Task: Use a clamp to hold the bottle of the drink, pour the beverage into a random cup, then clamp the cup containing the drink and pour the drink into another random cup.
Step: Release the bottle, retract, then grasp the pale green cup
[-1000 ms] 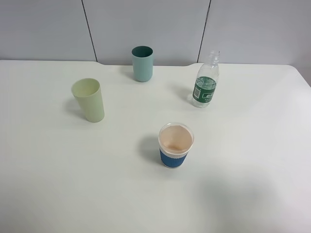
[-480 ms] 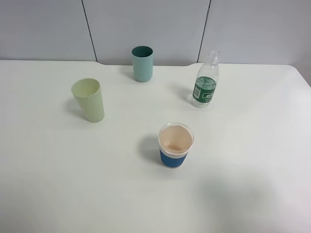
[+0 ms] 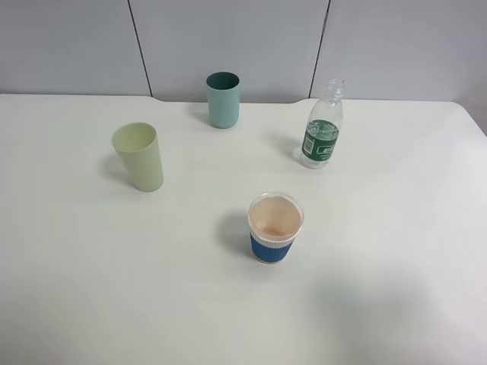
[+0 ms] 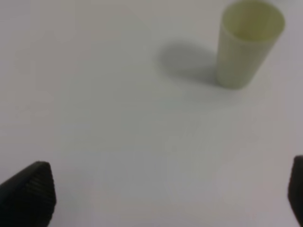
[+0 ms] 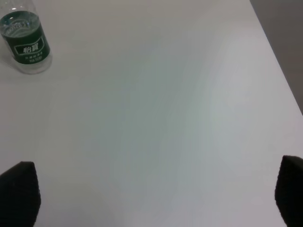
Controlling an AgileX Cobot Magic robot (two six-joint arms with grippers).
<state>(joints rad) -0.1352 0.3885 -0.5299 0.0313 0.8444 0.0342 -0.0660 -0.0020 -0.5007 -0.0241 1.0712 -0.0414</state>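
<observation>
White table (image 3: pixel 396 251) fills frame. Bottle (image 3: pixel 323 125) upright, upper right of centre (green label, white print). Pale yellow-green tumbler (image 3: pixel 138 157) upright, left of centre. Teal tumbler (image 3: pixel 223 99) top centre. Blue-sleeved paper cup (image 3: pixel 275 226) centre. Left hand (image 4: pixel 163 193), right hand (image 5: pixel 155 191): fingers spread wide, gripping nothing.

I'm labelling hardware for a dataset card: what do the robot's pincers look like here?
Very little shows. The left pincer has black fingertips with fine ribbing and rounded corners. The right pincer has similar black, blunt fingertips, too blurred to show texture. No arms, cables or markings appear in any view.
</observation>
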